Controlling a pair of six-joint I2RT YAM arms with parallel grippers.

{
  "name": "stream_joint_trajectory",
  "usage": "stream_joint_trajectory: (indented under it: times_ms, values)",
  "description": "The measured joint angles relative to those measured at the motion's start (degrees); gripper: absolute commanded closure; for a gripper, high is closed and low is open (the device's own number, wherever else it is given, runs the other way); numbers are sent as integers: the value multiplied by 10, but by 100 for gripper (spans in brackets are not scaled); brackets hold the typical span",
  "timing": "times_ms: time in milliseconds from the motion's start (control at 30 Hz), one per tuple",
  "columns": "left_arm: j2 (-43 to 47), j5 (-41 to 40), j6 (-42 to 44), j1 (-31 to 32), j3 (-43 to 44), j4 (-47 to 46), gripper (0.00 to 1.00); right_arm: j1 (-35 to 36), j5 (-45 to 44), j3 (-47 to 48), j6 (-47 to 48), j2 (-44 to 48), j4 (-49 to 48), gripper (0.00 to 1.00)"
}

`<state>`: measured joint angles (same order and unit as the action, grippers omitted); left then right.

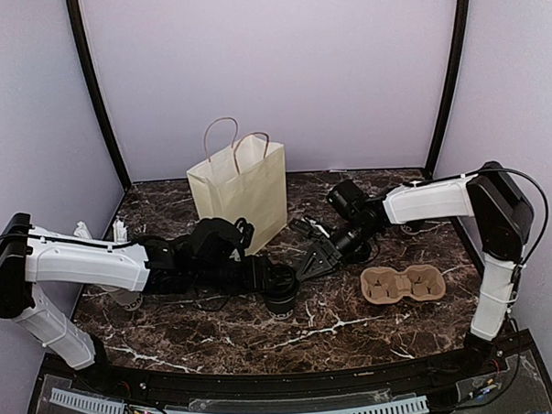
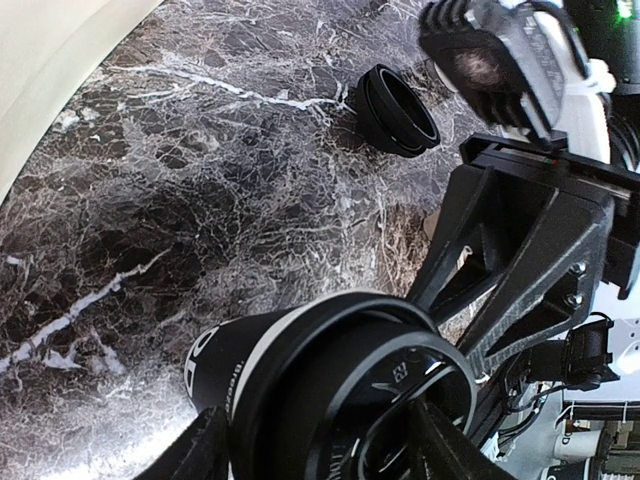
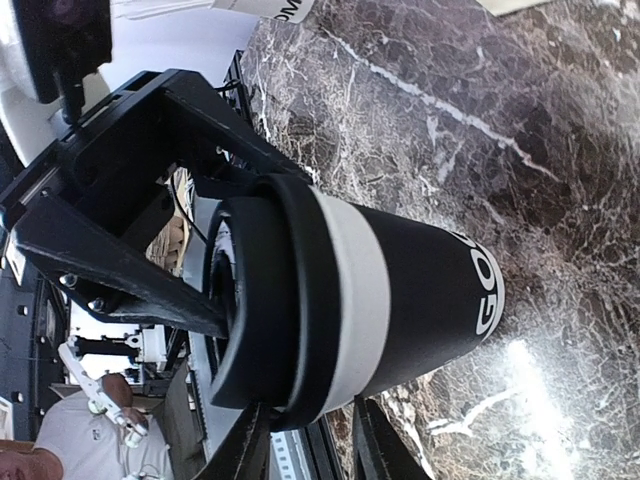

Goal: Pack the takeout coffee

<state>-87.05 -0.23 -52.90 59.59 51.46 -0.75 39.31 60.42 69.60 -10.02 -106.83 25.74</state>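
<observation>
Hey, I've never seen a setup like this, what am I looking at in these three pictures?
Two robot arms are bolted to a marble-patterned table. The wide picture looks down from above and behind them; the other two come from a camera on each wrist. On the table are a cream paper bag, a tan two-hole cup tray, a loose black lid and a black-lidded coffee cup. The left claw straddles that cup near its lid, and the right claw's fingertips are at the lid's edge; whether either grips it firmly, I cannot tell.

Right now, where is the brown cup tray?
Top view: the tray lies empty on the right of the table, right of the coffee cup, apart from it.
</observation>
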Motion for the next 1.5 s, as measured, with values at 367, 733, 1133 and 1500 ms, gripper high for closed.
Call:
stream_joint_trajectory:
  times_ms: [367, 733, 1133, 1500]
  values:
    - [0, 10, -18, -5, -42, -72, 40, -4, 7, 17, -2, -30, 28, 76]
    - [11, 61, -73, -30, -131, -224, 42, -9, 45, 34, 10, -56, 40, 73]
    - [18, 89, 2, -31, -103, -173, 27, -2, -12, 36, 83, -15, 72, 54]
    - [56, 87, 48, -27, -82, -134, 18, 2, -27, 50, 121, 6, 90, 53]
